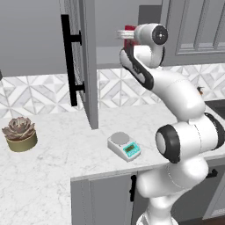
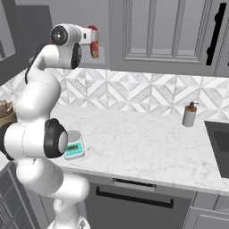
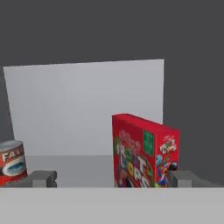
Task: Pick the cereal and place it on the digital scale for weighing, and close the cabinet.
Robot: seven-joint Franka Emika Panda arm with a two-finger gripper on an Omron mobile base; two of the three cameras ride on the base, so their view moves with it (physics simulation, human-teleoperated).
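The gripper [image 3: 111, 178] is spread wide at the open cabinet [image 1: 85, 66], holding nothing. The cereal [image 3: 144, 151] stands right of centre, so I'd shift right, clear of the can [image 3: 11, 162], before closing.

Arm raised high, tool [image 3: 111, 178] spread wide

The left base view looks forward and down from behind the arm's left, over the marble surface [image 1: 52, 145] to the open cabinet [image 1: 83, 61]. The right base view takes the same surface [image 2: 147, 138] from behind the arm's right, sharing the digital scale [image 1: 124, 146] and the tiled wall. The hand view sits close, facing level into the cabinet at the cereal [image 3: 144, 151] on its shelf.
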